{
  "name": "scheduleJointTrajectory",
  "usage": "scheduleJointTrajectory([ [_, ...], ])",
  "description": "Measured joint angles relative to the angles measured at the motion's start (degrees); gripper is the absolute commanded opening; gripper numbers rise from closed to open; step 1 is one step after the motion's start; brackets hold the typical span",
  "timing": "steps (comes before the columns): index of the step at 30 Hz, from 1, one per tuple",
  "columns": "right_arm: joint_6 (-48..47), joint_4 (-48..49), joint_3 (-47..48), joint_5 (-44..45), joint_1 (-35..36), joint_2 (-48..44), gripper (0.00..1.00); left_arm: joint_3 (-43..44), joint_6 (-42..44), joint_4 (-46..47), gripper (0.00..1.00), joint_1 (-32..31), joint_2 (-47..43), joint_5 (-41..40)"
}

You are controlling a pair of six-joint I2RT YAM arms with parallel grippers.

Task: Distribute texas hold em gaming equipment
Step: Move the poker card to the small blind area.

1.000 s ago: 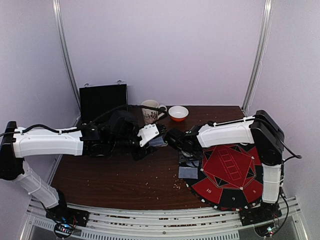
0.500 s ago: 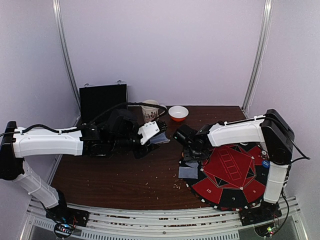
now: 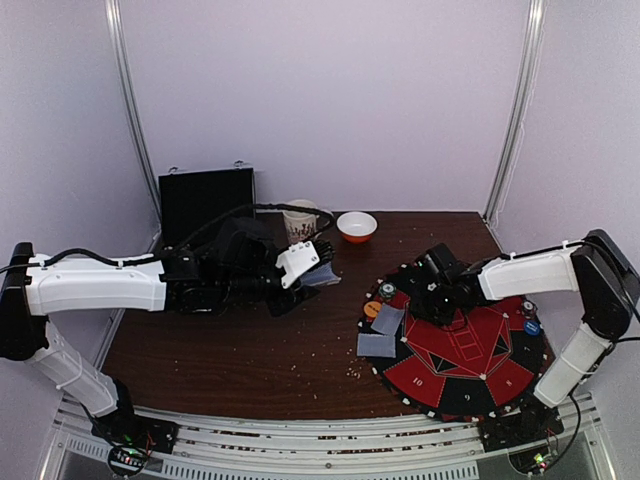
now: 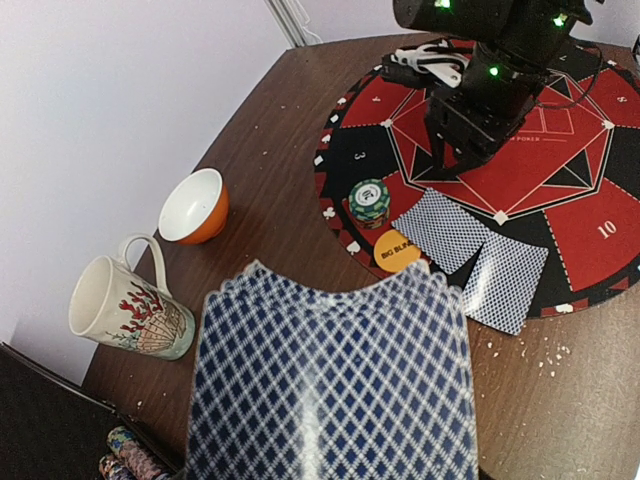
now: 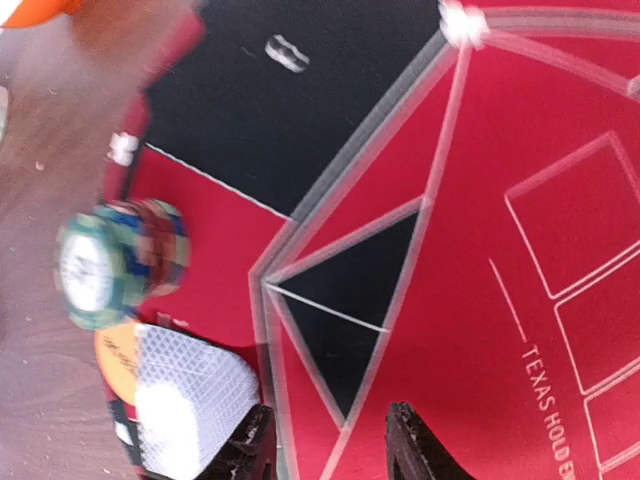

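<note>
**Top view.** The mat lies at 3 o'clock on the table. On its rim at 10 o'clock stands a disc stack. Just nearer, a single disc lies partly under one card. A second card sits at 9 o'clock (overlapping the rim). A mug stands left of a bowl at the table's 12 o'clock, with a case at 10. The deck, in the left gripper, is above mid-table.
</note>
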Motion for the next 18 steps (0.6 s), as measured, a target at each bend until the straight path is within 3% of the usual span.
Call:
scheduleJointTrajectory([
  [11, 2.21, 15.12, -4.5, -12.66, -2.8, 2.12, 0.42, 0.0, 0.2, 0.0, 0.49, 0.0, -0.04, -0.04],
  [18, 3.56, 19.15, -5.05, -14.91, -3.45, 4.11, 0.28, 0.0, 0.2, 0.0, 0.49, 0.0, -0.07, -0.09],
])
